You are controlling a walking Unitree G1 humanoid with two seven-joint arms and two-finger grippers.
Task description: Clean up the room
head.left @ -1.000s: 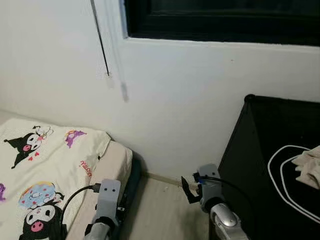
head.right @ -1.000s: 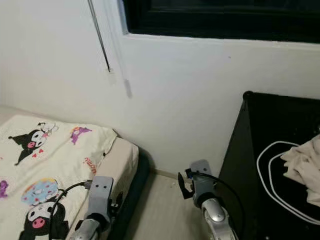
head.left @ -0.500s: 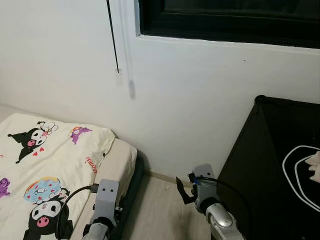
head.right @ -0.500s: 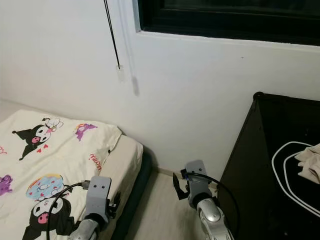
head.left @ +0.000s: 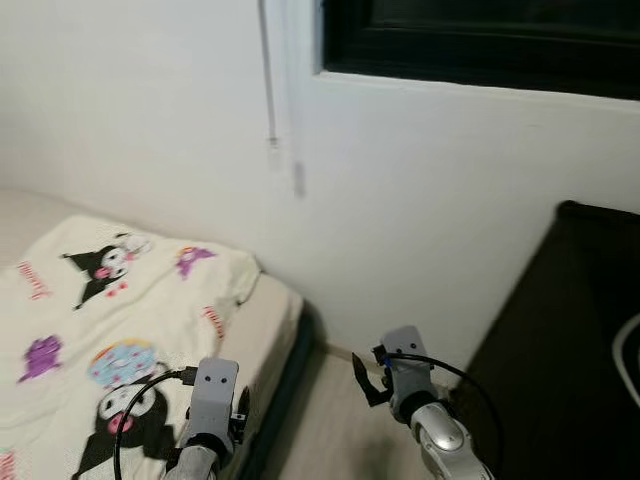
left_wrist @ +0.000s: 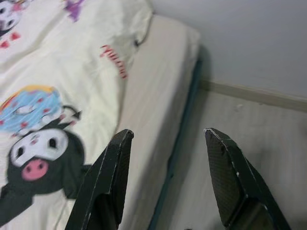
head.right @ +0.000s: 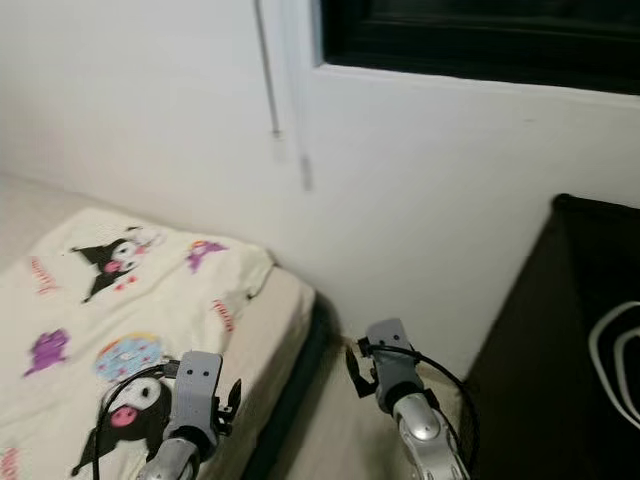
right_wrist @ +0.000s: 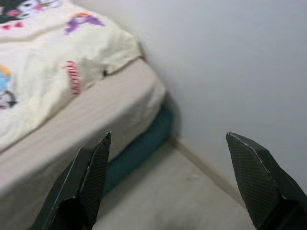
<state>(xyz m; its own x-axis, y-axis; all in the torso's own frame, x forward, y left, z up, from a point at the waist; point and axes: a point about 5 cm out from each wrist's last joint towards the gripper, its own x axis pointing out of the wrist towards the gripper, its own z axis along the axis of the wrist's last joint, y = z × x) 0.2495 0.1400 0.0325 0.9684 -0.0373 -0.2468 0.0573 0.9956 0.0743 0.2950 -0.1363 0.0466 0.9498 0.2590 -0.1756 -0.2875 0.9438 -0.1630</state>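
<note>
A cream blanket (head.left: 110, 310) printed with cartoon figures lies spread over a low bed (head.left: 272, 318) at the left, against the white wall. In the left wrist view my left gripper (left_wrist: 168, 132) is open and holds nothing; it hangs over the bed's edge (left_wrist: 158, 96) and the pale floor (left_wrist: 240, 124). The right wrist view has my right gripper (right_wrist: 168, 136) wide open and holding nothing, facing the bed's corner (right_wrist: 120, 105) and the wall's skirting. Both arms are low in front of me, the left arm (head.left: 212, 400) by the bed and the right arm (head.left: 405, 380) over the floor.
A black cabinet (head.left: 570, 330) stands at the right, with a white cord loop (head.left: 628, 350) at its edge. A narrow strip of floor (head.left: 330, 430) runs between bed and cabinet. A dark window (head.left: 480, 40) sits high on the wall, a blind cord (head.left: 270, 90) beside it.
The camera has turned left: the bed fills more of the picture, and the cabinet has slid to the right edge, taking the pale cloth on it out of frame. The arms have turned with the camera.
</note>
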